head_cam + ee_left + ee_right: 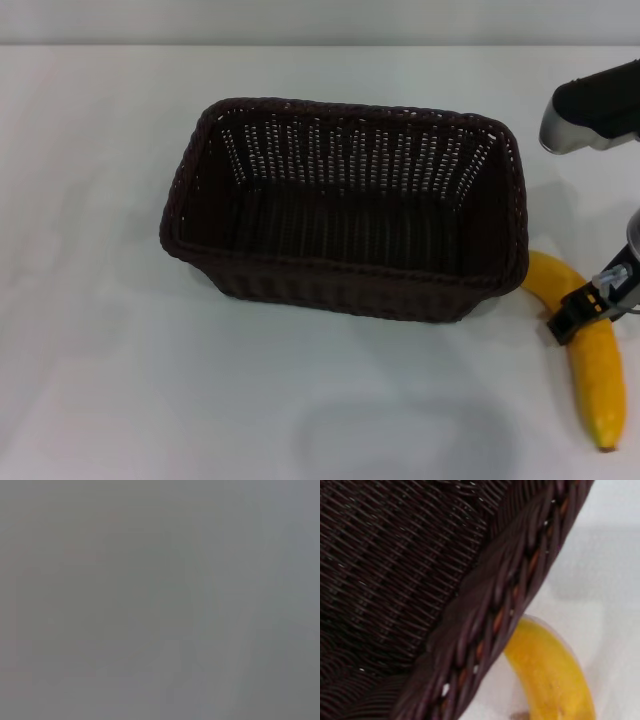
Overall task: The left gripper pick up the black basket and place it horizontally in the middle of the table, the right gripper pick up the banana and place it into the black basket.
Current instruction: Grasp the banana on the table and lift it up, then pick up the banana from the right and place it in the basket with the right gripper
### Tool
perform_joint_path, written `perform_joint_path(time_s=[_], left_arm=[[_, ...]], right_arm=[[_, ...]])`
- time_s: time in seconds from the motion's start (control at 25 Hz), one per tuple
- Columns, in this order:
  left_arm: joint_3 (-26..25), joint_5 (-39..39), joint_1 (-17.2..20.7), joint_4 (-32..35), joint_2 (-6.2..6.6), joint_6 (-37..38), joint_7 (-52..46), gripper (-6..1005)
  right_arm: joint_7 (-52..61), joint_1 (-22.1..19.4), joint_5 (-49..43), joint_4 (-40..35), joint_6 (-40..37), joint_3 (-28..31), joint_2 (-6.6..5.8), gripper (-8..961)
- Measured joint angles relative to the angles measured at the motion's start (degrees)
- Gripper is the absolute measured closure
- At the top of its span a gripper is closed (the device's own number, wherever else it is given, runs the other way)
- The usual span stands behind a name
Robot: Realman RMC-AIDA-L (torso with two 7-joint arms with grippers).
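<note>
The black basket (345,205) sits upright at mid-frame on the table (100,350), long side across. The banana (590,345) lies at lower right, one end just beside the basket's right corner. My right gripper (583,308) straddles the banana's middle — pinching or only spread around it, I cannot tell.

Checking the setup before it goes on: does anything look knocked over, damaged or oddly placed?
Nothing stands out. The black basket stands upright mid-table, empty; the banana lies intact beside its right end, with the right hand at it.
</note>
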Motion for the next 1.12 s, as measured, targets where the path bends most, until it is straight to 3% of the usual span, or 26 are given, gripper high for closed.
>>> perform_joint_path(time_s=[0.24, 0.48, 0.6, 0.8, 0.92, 1.12], left_arm=[[-0.21, 0.0, 0.05, 0.0, -0.29, -0.06, -0.08, 117], [-1.49, 0.0, 0.21, 0.0, -0.48, 0.21, -0.07, 118], [-1.53, -0.01, 0.53, 0.0, -0.59, 0.32, -0.17, 118], [-1.52, 0.32, 1.09, -0.26, -0.93, 0.86, -0.03, 118], [-1.49, 0.39, 1.18, -1.38, -1.02, 1.05, -0.03, 117], [-1.5, 0.14, 1.52, -2.82, -1.11, 1.4, -0.02, 117]], right_arm=[[-1.39, -0.09, -0.87, -0.61, 0.12, 0.64, -0.35, 276], [-7.22, -0.66, -4.12, 0.48, 0.84, 8.38, -0.61, 417], [-15.79, -0.78, -6.47, 3.03, 1.01, 20.97, -0.71, 444], [-24.74, 1.66, -4.9, 7.64, 0.43, 31.84, -0.7, 456], [-27.4, 3.43, -0.88, 9.9, -0.44, 33.12, -0.6, 442], [-30.16, 6.21, 9.38, 11.67, -4.06, 28.85, -0.37, 420]])
